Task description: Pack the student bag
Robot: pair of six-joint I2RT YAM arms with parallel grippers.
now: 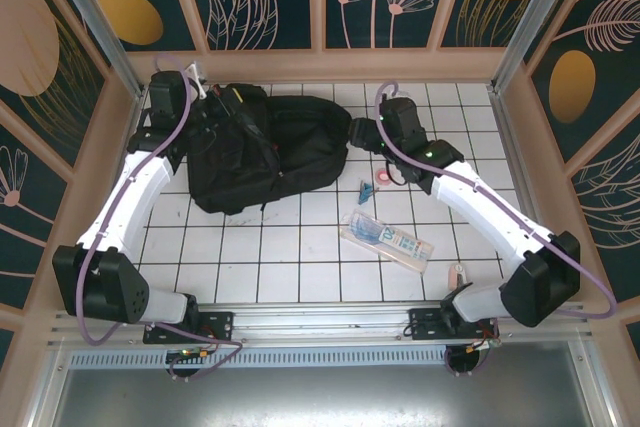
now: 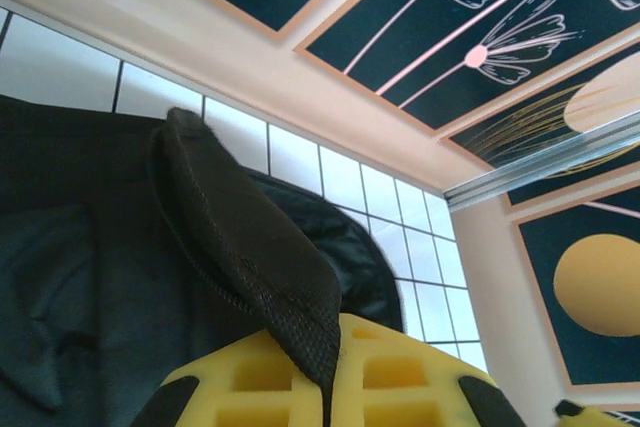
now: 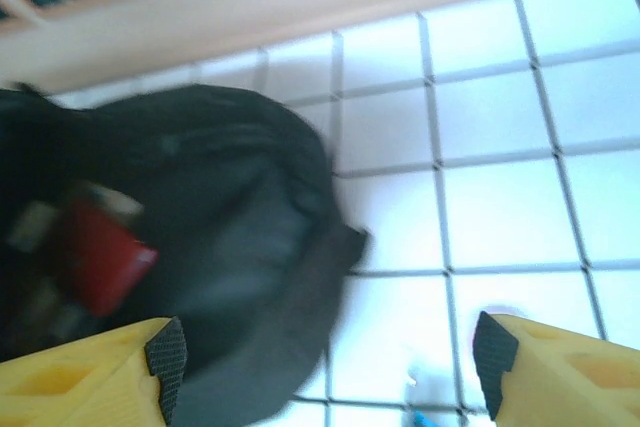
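Note:
The student bag [image 1: 265,152], a large black backpack, lies on the white tiled table toward the back left. My left gripper [image 1: 215,107] is at its far left end, and its yellow fingers [image 2: 400,367] are shut on a black mesh strap [image 2: 250,247] of the bag. My right gripper [image 1: 362,132] hovers at the bag's right end with the jaws wide open. In the right wrist view the bag [image 3: 200,237] shows blurred, its rounded edge reaching between my black pads [image 3: 167,352]. Something red [image 3: 100,257] shows at the bag's left part.
A clear pouch with blue contents [image 1: 385,237] lies on the tiles right of centre. A small blue item and a round pink-red one sit just below the right gripper. A small pink item [image 1: 458,272] lies near the front right. Cage walls surround the table.

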